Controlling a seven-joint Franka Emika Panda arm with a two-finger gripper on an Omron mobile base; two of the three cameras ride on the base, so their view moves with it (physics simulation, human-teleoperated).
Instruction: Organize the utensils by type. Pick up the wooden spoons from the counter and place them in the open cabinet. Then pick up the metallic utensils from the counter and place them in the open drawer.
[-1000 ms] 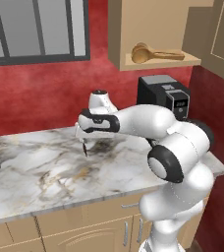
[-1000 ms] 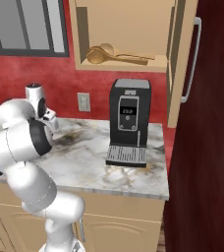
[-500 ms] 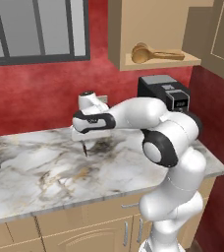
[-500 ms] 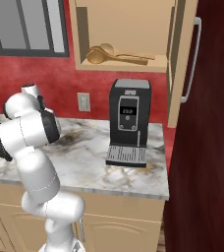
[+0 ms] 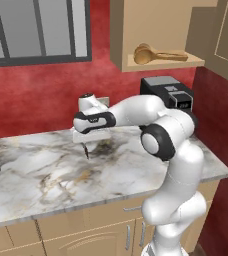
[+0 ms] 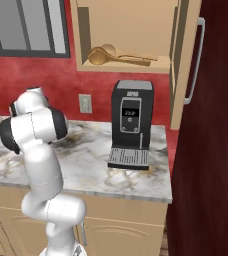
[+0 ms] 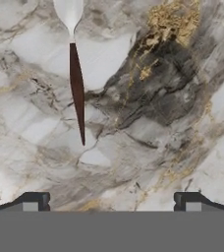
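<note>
Two tan wooden spoons (image 5: pixel 158 54) with rounded oval bowls lie on the open cabinet (image 6: pixel 131 30) shelf, at twelve o'clock above the black coffee machine (image 6: pixel 131 122), whose display is too small to read. Gripper (image 7: pixel 109 203) gapes wide and empty over the glossy, gold-veined marble counter (image 7: pixel 173 98), with a slim dark-handled, pale-bladed utensil (image 7: pixel 76 88) lying at eleven o'clock.

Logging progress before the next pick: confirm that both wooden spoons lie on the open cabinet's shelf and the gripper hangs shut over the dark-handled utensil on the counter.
Not quite. The gripper is open, not shut: the hand view shows its fingertips set wide apart above the dark-handled utensil on the counter. The rest holds: both wooden spoons lie on the open cabinet shelf.
</note>
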